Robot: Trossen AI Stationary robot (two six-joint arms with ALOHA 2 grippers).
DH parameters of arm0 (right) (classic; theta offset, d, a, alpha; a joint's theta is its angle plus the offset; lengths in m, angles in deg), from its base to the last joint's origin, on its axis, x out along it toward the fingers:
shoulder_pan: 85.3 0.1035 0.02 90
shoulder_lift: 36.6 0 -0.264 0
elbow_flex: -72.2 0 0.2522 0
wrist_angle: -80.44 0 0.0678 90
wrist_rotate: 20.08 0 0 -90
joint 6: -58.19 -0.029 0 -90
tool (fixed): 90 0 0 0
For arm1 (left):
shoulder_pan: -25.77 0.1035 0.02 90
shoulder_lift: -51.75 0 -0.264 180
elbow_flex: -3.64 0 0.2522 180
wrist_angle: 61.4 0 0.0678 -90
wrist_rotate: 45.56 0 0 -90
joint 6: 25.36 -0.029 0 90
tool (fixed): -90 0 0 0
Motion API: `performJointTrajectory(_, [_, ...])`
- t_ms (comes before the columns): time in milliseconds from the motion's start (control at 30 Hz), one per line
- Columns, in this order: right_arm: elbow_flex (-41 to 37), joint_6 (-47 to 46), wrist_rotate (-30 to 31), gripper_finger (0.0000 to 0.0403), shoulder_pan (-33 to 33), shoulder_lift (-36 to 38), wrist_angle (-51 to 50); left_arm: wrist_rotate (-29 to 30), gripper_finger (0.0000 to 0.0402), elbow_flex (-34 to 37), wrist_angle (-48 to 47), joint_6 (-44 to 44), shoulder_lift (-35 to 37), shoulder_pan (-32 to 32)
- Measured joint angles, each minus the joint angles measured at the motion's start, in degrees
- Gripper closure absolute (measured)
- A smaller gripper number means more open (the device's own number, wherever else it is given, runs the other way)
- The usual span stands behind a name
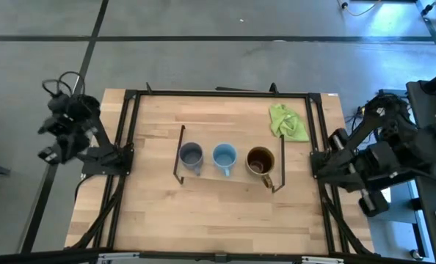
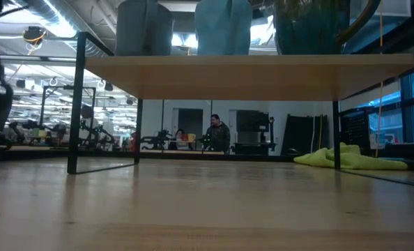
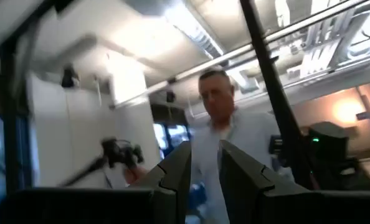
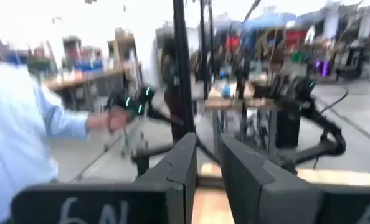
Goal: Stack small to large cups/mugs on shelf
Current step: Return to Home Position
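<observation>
Left claw [image 3: 205,152] & right claw [image 4: 208,146] moving, high above counter [image 1: 218,220] level, either side, fingers nearly together, gripping nothing. Mid-frame, shelf [image 1: 209,176] carries grey-blue mug [image 1: 191,155], light blue mug [image 1: 224,155], brown mug [image 1: 260,160], L to R. We'd worry: brown mug's by the shelf end; a bump cd tip it.

The low rectangular light-wood shelf [image 2: 249,77] is a smooth, matt board on thin black metal end frames [image 2: 73,104]. The big wooden tabletop [image 1: 218,220] is pale planking with a faint sheen. The larger brown mug [image 1: 260,160] has a glossy dark inside. The lime-green cloth [image 1: 288,122] looks soft and crumpled.
</observation>
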Motion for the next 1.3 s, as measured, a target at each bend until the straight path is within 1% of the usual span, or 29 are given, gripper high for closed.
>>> performJointTrajectory(33, [-4.39, 1.18, 0.02, 0.0331, -0.04, 2.39, 4.76, 0.84, 0.0327, 0.75, -0.25, 1.35, -0.42, -0.08])
performJointTrajectory(100, [-13.72, 2.69, -0.84, 0.0331, -0.13, 7.26, 14.5, 1.01, 0.0327, 2.9, 2.64, 2.04, 0.4, -0.01])
performJointTrajectory(167, [-23.63, 4.86, -3.47, 0.0331, -0.13, 11.89, 25.25, 4.54, 0.0327, 6.12, 8.24, 2.13, 0.93, -0.12])
performJointTrajectory(233, [-33.19, 7.81, -5.47, 0.0331, -0.17, 15.87, 35.93, 7.43, 0.0327, 9.35, 11.51, 2.13, 0.86, -0.05])
performJointTrajectory(300, [-42.67, 10.13, -5.9, 0.0331, -0.11, 19.87, 45.04, 8.75, 0.0327, 13.3, 15.73, 3.22, 0.94, 0.01])
performJointTrajectory(367, [-50.93, 11.02, -6.04, 0.0331, -0.12, 23.44, 53.64, 13.82, 0.0327, 18.2, 21.76, 3.46, 0.9, 0.02])
performJointTrajectory(400, [-54.65, 11.36, -6.02, 0.0331, -0.16, 24.88, 57.92, 14.22, 0.0327, 21.0, 25.9, 2.52, 0.89, 0.04])
performJointTrajectory(467, [-61.14, 12.33, -6.14, 0.0331, -0.19, 26.8, 64.91, 13.02, 0.0327, 26.73, 35.17, -1.76, 0.89, -0.03])
performJointTrajectory(567, [-68.71, 15.59, -10.03, 0.0331, -0.15, 28.55, 72.91, 10.53, 0.0327, 34.89, 46.53, -8.15, 0.91, 0.02])
performJointTrajectory(600, [-70.8, 16.33, -10.89, 0.0331, -0.15, 29.16, 75.52, 10.33, 0.0327, 36.26, 47.73, -9.13, 0.9, 0.03])
performJointTrajectory(700, [-76.17, 17.39, -10.37, 0.0331, -0.31, 30.93, 81.38, 12.3, 0.0327, 35.43, 43.12, -10.47, 0.75, 1.3])
performJointTrajectory(800, [-81.13, 17.89, -10.86, 0.0331, -1.15, 33.04, 84.36, 14.95, 0.0327, 36.11, 43.7, -12.45, 0.93, 3.97])
performJointTrajectory(867, [-84.56, 17.52, -12.45, 0.0331, -2.0, 34.75, 87.29, 14.95, 0.0327, 36.11, 43.65, -11.94, 0.91, 6.29])
performJointTrajectory(900, [-86.27, 16.93, -12.54, 0.0331, -2.41, 35.52, 88.6, 15.67, 0.0327, 36.11, 42.75, -9.93, 0.94, 7.56])
performJointTrajectory(967, [-89.76, 14.75, -12.52, 0.0331, -3.21, 36.74, 90.04, 18.07, 0.0327, 36.05, 36.76, -1.89, 0.94, 10.25])
performJointTrajectory(1000, [-91.66, 14.12, -12.5, 0.0331, -3.55, 37.19, 90.31, 17.85, 0.0327, 36.09, 33.08, 2.75, 0.88, 11.55])
performJointTrajectory(1067, [-91.68, 12.49, -10.96, 0.0331, -4.27, 37.6, 87.22, 16.05, 0.0327, 36.08, 27.96, 11.03, 0.86, 14.06])
performJointTrajectory(1133, [-91.88, 12.0, -9.5, 0.0331, -4.89, 37.75, 86.08, 16.08, 0.0327, 36.08, 25.47, 14.6, 0.89, 16.65])
performJointTrajectory(1233, [-91.89, 14.4, -9.1, 0.0331, -5.42, 37.93, 82.66, 16.18, 0.0327, 36.08, 22.2, 16.12, 0.94, 21.16])
performJointTrajectory(1300, [-91.89, 16.73, -8.87, 0.0331, -5.49, 38.26, 80.92, 16.41, 0.0327, 36.08, 16.82, 20.63, 0.94, 24.57])
